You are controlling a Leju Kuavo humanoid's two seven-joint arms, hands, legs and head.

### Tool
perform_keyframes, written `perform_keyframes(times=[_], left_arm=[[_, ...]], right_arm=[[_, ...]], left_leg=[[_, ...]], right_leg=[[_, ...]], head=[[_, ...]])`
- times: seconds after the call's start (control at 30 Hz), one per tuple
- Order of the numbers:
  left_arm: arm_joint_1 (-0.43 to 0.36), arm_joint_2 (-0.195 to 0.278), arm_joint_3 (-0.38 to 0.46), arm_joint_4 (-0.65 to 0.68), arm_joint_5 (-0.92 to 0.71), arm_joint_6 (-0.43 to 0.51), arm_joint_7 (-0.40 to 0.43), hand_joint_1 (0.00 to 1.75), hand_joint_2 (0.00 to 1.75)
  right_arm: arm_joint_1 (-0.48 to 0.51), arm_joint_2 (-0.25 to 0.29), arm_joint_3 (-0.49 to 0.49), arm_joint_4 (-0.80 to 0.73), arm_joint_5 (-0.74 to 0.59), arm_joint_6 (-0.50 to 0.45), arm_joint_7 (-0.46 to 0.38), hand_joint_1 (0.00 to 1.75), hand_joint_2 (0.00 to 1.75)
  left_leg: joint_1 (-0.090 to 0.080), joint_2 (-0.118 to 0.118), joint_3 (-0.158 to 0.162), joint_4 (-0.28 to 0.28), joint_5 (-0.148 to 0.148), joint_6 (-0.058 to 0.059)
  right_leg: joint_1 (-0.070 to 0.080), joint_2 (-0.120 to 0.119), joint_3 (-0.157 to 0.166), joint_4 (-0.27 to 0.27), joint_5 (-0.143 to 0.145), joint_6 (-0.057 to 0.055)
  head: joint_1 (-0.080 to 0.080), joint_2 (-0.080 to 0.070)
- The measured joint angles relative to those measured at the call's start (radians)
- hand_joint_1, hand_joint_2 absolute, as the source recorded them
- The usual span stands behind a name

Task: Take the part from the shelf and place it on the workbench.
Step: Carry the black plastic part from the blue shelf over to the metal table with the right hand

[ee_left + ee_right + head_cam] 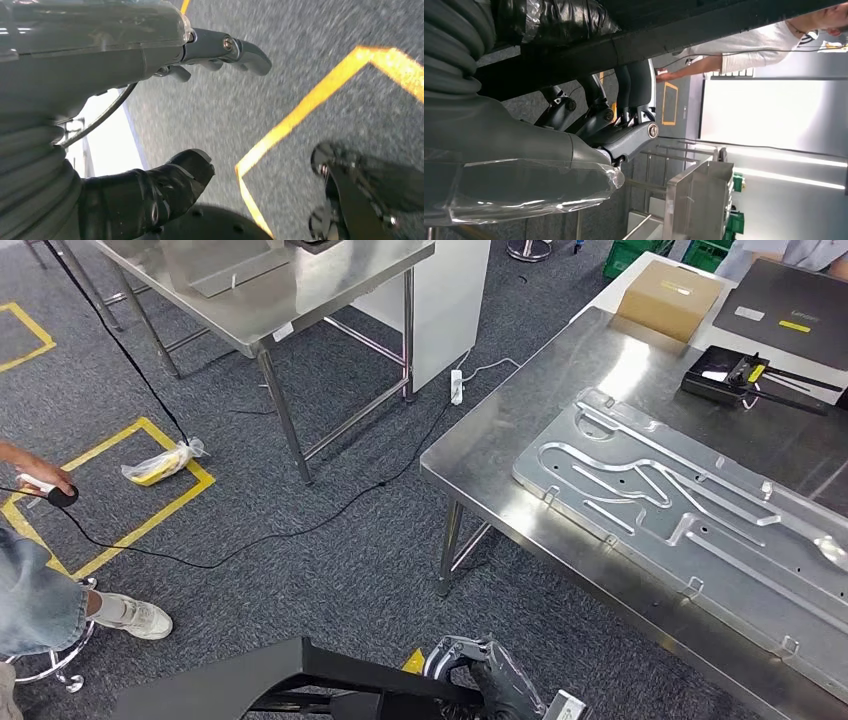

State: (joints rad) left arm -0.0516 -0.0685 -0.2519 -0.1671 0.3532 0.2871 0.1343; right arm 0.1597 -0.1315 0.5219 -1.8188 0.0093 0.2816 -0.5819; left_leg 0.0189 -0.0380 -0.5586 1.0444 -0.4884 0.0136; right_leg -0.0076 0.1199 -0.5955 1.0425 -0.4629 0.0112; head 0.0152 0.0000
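1 of the 2 steps looks done, judging by how things lie: the part is off the shelf and in hand, and the setting-down is not yet done.

The workbench (500,455) is the biggest thing in the head view, a steel top running along the right side. Most of it is taken by a long aluminium plate (690,510) with raised channels. Bare steel is left at the near corner and in the strip between the plate and the far items.

The black part (250,680) sits low at the bottom edge of the head view, a flat dark piece over the carpet and well apart from the bench. It is carried, not resting on anything I can see.

The right hand (490,675) holds it at its right end. In the right wrist view the dark fingers (624,100) are wrapped over the part's black edge (704,25), clamped on it.

The left hand (100,55) hangs over the grey carpet with its fingers (240,50) and thumb (165,180) apart, holding nothing.

Smaller things on the far end of the bench are a cardboard box (668,298) and a black tray (725,375). A person's hand (40,475) shows at the left edge.

What remains, I judge, is to close on the bench, lift the part over its edge and lay it on bare steel without touching the plate.
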Motion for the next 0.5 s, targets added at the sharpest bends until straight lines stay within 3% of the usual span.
perform_keyframes(times=[0.07, 0.13, 0.2, 0.23, 0.27, 0.3, 0.37, 0.43, 0.5], left_arm=[[-0.001, -0.001, 0.000, 0.000, -0.001, 0.000, 0.000, 0.00, 1.75], [0.002, -0.001, 0.000, 0.000, -0.002, 0.000, 0.000, 0.00, 1.75], [0.006, -0.002, 0.000, 0.000, -0.002, 0.000, 0.000, 0.00, 1.75], [0.006, -0.002, 0.000, 0.000, -0.002, 0.000, 0.000, 0.00, 1.75], [0.007, -0.002, 0.000, 0.000, -0.002, 0.000, 0.000, 0.00, 1.75], [0.006, -0.002, 0.000, 0.000, -0.002, 0.000, 0.000, 0.00, 1.75], [0.005, -0.002, 0.000, 0.000, -0.002, -0.001, 0.000, 0.00, 1.75], [0.004, -0.002, 0.000, 0.000, -0.002, -0.001, 0.000, 0.00, 1.75], [0.002, -0.003, 0.000, 0.000, -0.003, -0.001, 0.000, 0.00, 1.75]], right_arm=[[0.001, -0.002, 0.000, -0.001, -0.001, 0.001, 0.000, 1.75, 1.75], [-0.001, -0.003, 0.000, -0.001, -0.002, 0.001, 0.000, 1.75, 1.75], [-0.001, -0.004, 0.000, -0.001, -0.003, 0.001, 0.001, 1.75, 1.75], [0.000, -0.005, 0.000, -0.001, -0.005, 0.001, 0.002, 1.75, 1.75], [0.000, -0.006, -0.001, -0.001, -0.006, 0.001, 0.002, 1.75, 1.75], [0.000, -0.007, -0.001, -0.001, -0.008, 0.001, 0.003, 1.75, 1.75], [0.000, -0.008, -0.001, -0.002, -0.010, 0.001, 0.004, 1.75, 1.75], [-0.001, -0.009, -0.001, -0.004, -0.012, 0.001, 0.006, 1.75, 1.75], [0.000, -0.010, -0.001, -0.007, -0.013, 0.001, 0.008, 1.75, 1.75]], left_leg=[[0.001, 0.021, 0.004, -0.008, 0.005, 0.013], [0.001, 0.044, 0.006, -0.013, 0.006, 0.023], [0.000, 0.070, 0.006, -0.013, 0.003, 0.027], [0.000, 0.083, 0.007, -0.013, 0.001, 0.026], [0.000, 0.095, 0.009, -0.012, -0.001, 0.025], [0.000, 0.107, 0.013, -0.012, -0.004, 0.024], [-0.002, 0.126, 0.023, -0.013, -0.012, 0.017], [-0.006, 0.143, 0.030, -0.014, -0.018, 0.006], [-0.008, 0.162, 0.040, -0.019, -0.022, -0.005]], right_leg=[[0.001, -0.039, -0.011, 0.025, -0.017, 0.010], [0.002, -0.094, -0.059, 0.123, -0.070, 0.018], [-0.001, -0.112, -0.125, 0.249, -0.118, 0.024], [-0.003, -0.114, -0.140, 0.274, -0.118, 0.025], [-0.004, -0.117, -0.135, 0.262, -0.098, 0.024], [-0.004, -0.124, -0.109, 0.210, -0.064, 0.021], [0.004, -0.166, -0.037, 0.069, -0.007, 0.009], [0.015, -0.192, -0.004, -0.001, 0.007, -0.003], [0.018, -0.173, -0.005, -0.006, 0.006, -0.011]], head=[[0.001, 0.000], [0.002, 0.000], [0.002, 0.000], [0.002, 0.000], [0.002, 0.000], [0.002, 0.000], [0.002, 0.000], [0.002, 0.000], [0.002, 0.000]])
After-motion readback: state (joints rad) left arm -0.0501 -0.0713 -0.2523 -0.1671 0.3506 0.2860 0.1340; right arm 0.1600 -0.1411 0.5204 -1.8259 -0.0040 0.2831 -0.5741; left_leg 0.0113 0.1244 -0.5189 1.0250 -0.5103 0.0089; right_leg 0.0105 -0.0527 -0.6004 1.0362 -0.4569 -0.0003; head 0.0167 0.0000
